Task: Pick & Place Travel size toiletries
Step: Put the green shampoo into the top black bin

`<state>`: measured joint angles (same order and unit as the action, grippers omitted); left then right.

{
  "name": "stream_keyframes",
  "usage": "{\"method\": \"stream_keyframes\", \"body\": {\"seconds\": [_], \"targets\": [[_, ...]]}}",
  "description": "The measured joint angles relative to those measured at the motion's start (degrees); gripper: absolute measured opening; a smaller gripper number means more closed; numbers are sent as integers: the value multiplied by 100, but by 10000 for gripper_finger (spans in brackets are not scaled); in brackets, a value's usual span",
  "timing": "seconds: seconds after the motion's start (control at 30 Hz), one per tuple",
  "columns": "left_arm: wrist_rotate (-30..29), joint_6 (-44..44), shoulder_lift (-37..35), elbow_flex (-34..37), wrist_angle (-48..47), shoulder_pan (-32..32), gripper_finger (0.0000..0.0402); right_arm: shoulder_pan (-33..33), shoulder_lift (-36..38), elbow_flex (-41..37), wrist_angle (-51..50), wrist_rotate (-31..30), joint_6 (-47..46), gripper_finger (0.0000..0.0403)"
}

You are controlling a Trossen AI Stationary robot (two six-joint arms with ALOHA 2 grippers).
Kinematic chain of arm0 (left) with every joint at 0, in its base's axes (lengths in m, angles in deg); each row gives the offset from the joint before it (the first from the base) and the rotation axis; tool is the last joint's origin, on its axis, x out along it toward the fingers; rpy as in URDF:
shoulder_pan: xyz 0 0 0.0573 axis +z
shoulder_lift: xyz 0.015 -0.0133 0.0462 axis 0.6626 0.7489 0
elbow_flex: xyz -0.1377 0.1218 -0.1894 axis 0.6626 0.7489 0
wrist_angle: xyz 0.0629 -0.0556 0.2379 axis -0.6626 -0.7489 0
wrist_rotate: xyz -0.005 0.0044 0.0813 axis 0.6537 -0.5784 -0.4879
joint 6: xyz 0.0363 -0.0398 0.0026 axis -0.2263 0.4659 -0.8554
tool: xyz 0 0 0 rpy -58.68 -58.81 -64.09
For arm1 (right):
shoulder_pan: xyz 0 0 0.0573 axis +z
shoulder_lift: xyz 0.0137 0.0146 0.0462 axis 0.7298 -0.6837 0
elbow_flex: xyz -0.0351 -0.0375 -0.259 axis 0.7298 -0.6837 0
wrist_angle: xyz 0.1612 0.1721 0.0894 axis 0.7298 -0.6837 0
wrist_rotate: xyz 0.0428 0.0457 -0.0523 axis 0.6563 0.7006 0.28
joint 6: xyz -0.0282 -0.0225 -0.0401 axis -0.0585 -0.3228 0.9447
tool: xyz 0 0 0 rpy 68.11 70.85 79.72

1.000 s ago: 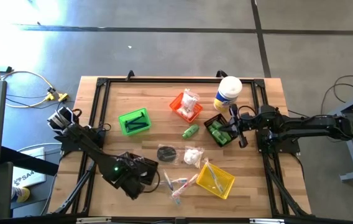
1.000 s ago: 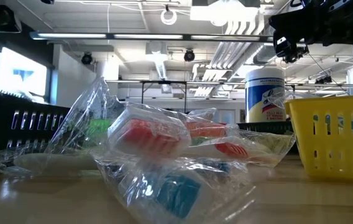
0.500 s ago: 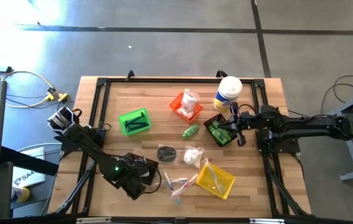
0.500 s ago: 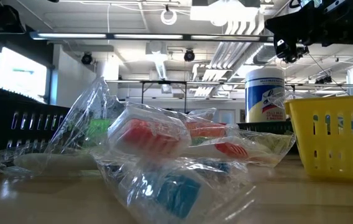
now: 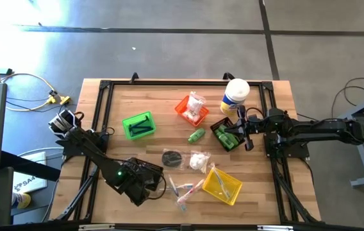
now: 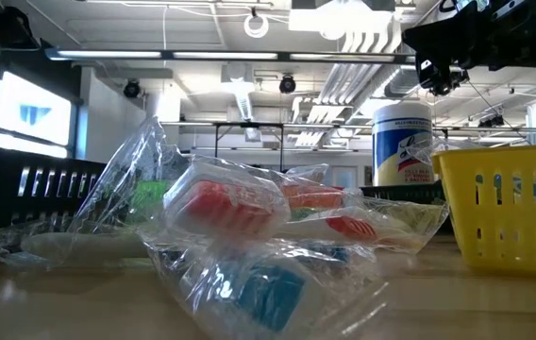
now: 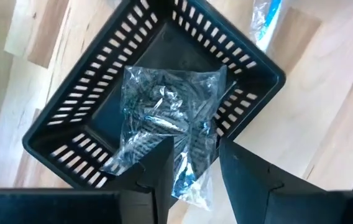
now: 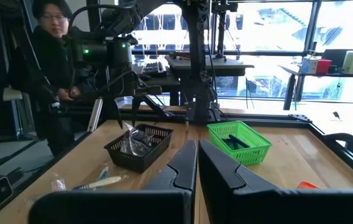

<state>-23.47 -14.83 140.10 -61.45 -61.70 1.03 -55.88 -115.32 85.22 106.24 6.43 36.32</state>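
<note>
Left wrist view is what I'm steering by: the clear-wrapped packet (image 7: 164, 106) of dark pieces lies inside the black basket (image 7: 251, 62), one end reaching back between my fingers (image 7: 158, 168).

— So what's the left gripper (image 7: 194, 143) doing to it?

— It hangs right over the basket with the jaws spread partway, a plain gap between them. I'd call the packet released, though the crinkly wrap may be brushing a finger; I can't tell for sure.

— How would you finish the drop well?

— I'd open a touch wider, then lift straight up from the basket, so the wrap doesn't snag and ride out over the rim. No sideways move until I'm above the wall.

— And the right gripper (image 8: 197, 144)?

— It waits well apart from the basket, across the table, fingers pressed together on nothing.
</note>
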Motion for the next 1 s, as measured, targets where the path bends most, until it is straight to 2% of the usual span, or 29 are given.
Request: {"method": "stream_keyframes", "body": {"seconds": [0.17, 0.47, 0.63, 1.0], "targets": [[-80, -15, -235, -2, 14, 191, 126, 0, -1, 0, -1, -2, 7, 9], [-156, -505, -504, -7, 154, 1023, 126, 0, 0, -1, -1, 27, 20, 9], [-489, -759, -504, -7, 581, 1515, 126, 1, 0, 0, 5, 35, 96, 9], [-402, -1307, -504, -7, 1223, 2241, 126, 0, 0, 0, 46, 40, 22, 9]]}}
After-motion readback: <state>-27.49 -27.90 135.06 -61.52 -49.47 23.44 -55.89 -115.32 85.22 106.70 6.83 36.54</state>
